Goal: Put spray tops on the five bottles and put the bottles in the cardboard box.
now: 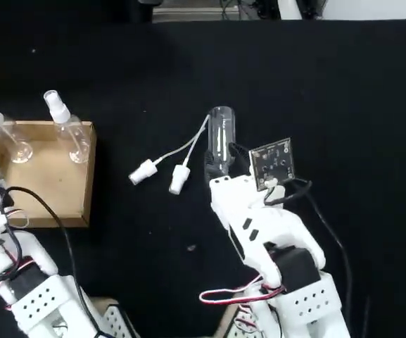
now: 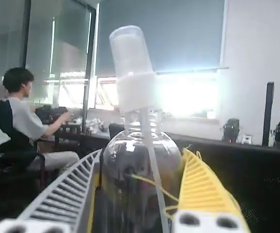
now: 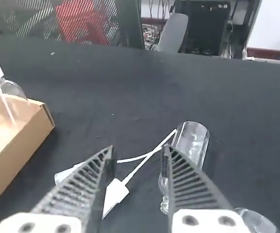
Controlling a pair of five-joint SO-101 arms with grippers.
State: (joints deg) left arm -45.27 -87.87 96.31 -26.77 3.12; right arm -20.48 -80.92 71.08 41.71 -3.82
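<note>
We see the left claw (image 2: 142, 155) pressed against a capped bottle (image 2: 140, 170), its white and yellow fingers touching the glass on either side, with the spray top (image 2: 132, 68) already seated on the neck. From the high view another capped bottle stands upright at the far-left end of the cardboard box (image 1: 44, 190), and a third capped bottle (image 1: 72, 134) stands upright in the box near its right wall. The right claw (image 3: 137, 151) is partly open and holds nothing; it hangs low over the black table (image 1: 343, 105). Just ahead of it, an open bottle (image 1: 221, 137) lies on its side, and 2 loose spray tops (image 1: 144, 171) lie beside it on the cloth, their thin tubes running toward the bottle's far end.
</note>
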